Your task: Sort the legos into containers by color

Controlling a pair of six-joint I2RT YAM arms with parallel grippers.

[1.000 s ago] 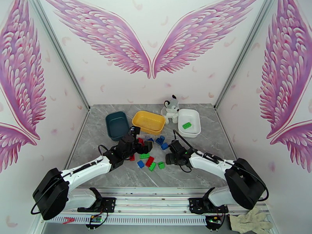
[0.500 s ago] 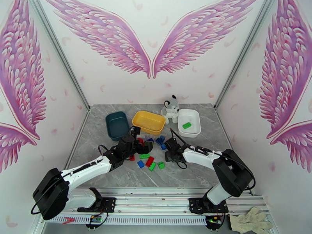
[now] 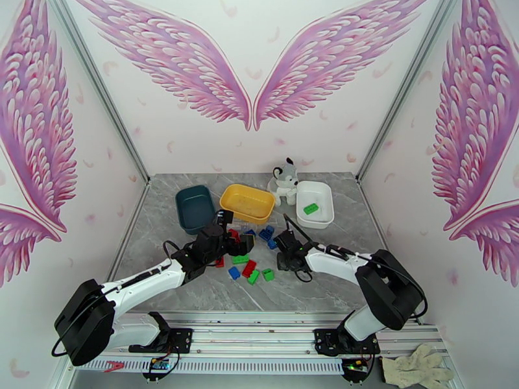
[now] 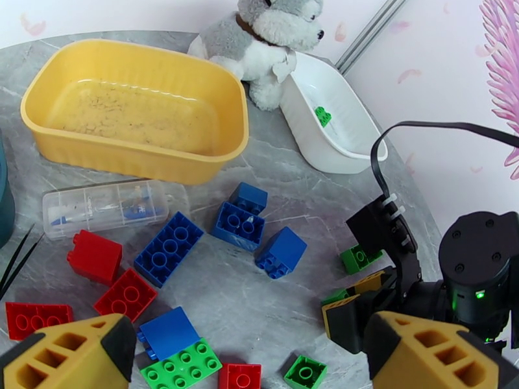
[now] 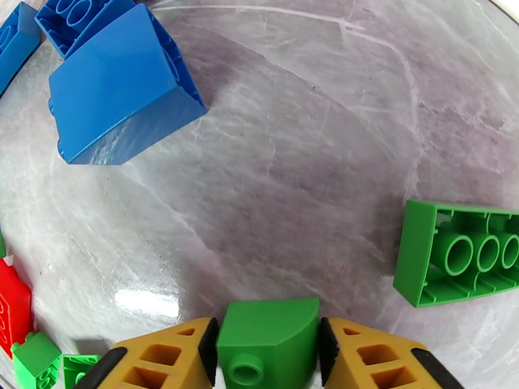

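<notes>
The right arm has its elbow bent and its pincer (image 3: 283, 249) close to the scatter of bricks (image 3: 250, 257); the left arm has not budged. From the right wrist, the right pincer (image 5: 267, 343) is pinching a small green brick (image 5: 269, 322), with a pad pressed on each side and the brick sitting low against the grey table (image 5: 311, 163). A flat green brick (image 5: 460, 251) lies at its 3 o'clock, well apart, and a blue brick (image 5: 123, 92) at 10 o'clock, with bare stone between them.

The left pincer (image 3: 237, 244) hangs spread wide over the red and blue bricks, gripping nothing.

At the pile's 12 o'clock stand the yellow tub (image 3: 246, 203) and, just before it, a clear case (image 4: 104, 205). The teal tub (image 3: 193, 209) is at 10 o'clock and the white tub (image 3: 319, 196) at 2 o'clock, one green brick inside it. A plush toy (image 3: 284, 179) sits between the yellow and white tubs. A lane of bare stone runs from the right pincer to the white tub's near rim, and the table strip at 6 o'clock is open.
</notes>
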